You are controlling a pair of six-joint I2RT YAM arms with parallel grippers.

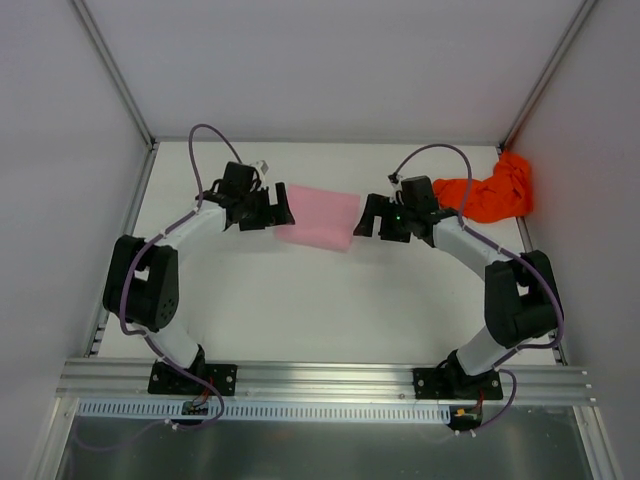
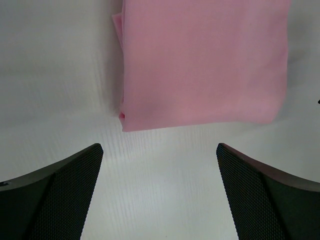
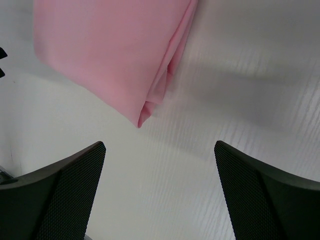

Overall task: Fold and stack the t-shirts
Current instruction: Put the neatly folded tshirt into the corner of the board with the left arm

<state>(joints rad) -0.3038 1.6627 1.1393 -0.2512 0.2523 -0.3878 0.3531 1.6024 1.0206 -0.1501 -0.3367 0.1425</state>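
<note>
The pale pink t-shirt (image 1: 318,217) lies folded into a flat rectangle at the middle back of the table. It fills the upper part of the left wrist view (image 2: 205,65) and the upper left of the right wrist view (image 3: 115,55). The orange-red t-shirt (image 1: 495,192) lies crumpled at the back right corner. My left gripper (image 1: 280,208) is open and empty just left of the pink shirt, apart from it (image 2: 160,165). My right gripper (image 1: 366,217) is open and empty just right of the pink shirt, apart from it (image 3: 160,165).
The white table (image 1: 320,300) is walled at the back and both sides. An aluminium rail (image 1: 320,378) runs along the near edge by the arm bases. The right arm's elbow (image 1: 520,290) stands close to the right wall.
</note>
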